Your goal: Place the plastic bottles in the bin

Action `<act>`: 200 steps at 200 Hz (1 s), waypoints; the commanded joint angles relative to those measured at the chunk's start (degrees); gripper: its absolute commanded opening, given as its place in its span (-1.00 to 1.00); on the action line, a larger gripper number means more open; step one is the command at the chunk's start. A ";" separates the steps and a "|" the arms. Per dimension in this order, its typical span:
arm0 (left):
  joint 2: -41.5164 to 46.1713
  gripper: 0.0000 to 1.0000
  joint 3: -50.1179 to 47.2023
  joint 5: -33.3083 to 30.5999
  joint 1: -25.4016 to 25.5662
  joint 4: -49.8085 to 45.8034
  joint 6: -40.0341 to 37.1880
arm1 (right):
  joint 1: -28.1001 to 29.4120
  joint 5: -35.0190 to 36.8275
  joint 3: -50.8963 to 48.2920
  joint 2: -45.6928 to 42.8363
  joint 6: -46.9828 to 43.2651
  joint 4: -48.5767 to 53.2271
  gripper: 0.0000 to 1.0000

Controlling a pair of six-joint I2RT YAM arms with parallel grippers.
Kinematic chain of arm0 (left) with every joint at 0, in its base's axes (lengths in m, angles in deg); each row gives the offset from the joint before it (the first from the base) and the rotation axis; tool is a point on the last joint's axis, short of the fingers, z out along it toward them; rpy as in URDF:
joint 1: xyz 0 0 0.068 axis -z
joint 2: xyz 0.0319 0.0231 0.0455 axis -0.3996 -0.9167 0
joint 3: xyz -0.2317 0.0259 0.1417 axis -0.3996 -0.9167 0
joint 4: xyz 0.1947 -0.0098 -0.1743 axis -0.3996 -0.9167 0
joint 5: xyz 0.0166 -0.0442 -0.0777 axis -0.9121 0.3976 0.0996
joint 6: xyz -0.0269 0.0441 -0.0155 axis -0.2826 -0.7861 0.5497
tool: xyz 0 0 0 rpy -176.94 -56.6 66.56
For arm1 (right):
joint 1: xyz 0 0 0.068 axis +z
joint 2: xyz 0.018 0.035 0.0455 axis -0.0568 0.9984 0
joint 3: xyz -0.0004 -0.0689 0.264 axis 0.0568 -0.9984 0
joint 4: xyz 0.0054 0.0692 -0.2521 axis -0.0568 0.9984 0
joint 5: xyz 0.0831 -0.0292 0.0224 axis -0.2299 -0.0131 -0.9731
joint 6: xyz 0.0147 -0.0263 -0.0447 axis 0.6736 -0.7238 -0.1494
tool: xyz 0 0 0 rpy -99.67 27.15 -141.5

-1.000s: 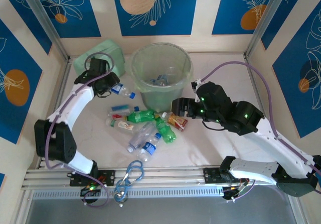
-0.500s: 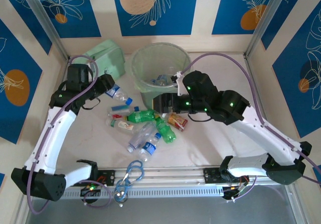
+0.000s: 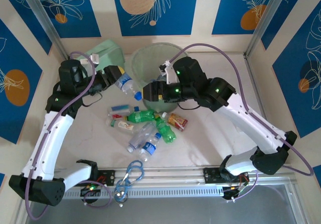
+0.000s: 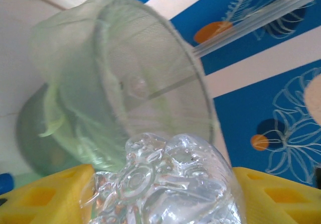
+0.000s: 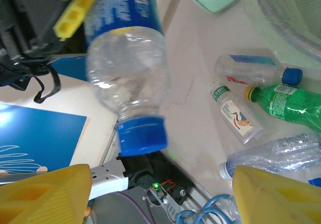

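My left gripper is shut on a clear plastic bottle with a blue label and cap, held in the air just left of the bin. In the left wrist view the bottle's base sits between the yellow fingers, and the pale-green bin stands right ahead. My right gripper hovers open in front of the bin, close to the held bottle, with nothing between its fingers. Several more bottles lie below: a green one, another green one and clear ones.
A mint-green zip case lies at the back left, beside the bin. A looped blue cord rests at the near edge by the rail. A small brown-labelled bottle lies right of the pile. My right arm crosses over the bin's right side.
My left arm has lifted the clear bottle up and right toward the bin. My right arm has swung left across the bin's front, ending close to that bottle.
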 commanded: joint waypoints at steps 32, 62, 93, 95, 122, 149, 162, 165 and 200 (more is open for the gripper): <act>1.51 0.09 -7.31 7.68 -0.28 19.10 13.39 | -2.05 -9.18 -0.44 0.26 2.51 -5.83 0.33; 1.48 0.09 -8.62 7.87 -0.34 22.80 16.01 | -2.92 -11.56 -0.98 1.01 3.67 -7.86 0.21; 1.31 0.09 -8.78 7.85 -0.34 23.72 16.73 | -2.76 -12.65 -0.80 2.12 4.07 -8.35 0.19; 1.31 0.09 -8.79 7.89 -0.32 23.87 16.77 | -2.75 -12.69 -0.80 2.17 4.03 -8.35 0.19; 1.31 0.08 -9.42 8.11 -0.30 25.52 17.91 | -2.48 -12.41 -0.91 2.54 4.15 -8.77 0.10; 1.22 0.08 -9.59 8.08 -0.27 25.70 17.78 | -2.39 -12.99 -0.64 2.97 4.58 -9.53 -0.04; 1.13 0.08 -9.72 8.11 -0.28 25.96 17.84 | -2.37 -13.04 -0.28 3.45 4.52 -9.45 -0.09; 1.09 0.08 -9.77 8.18 -0.26 26.08 17.88 | -2.37 -12.98 -0.15 3.45 4.51 -9.40 -0.11; 1.04 0.07 -10.22 8.20 -0.34 26.67 18.10 | -2.30 -13.10 0.43 4.17 4.60 -9.23 -0.19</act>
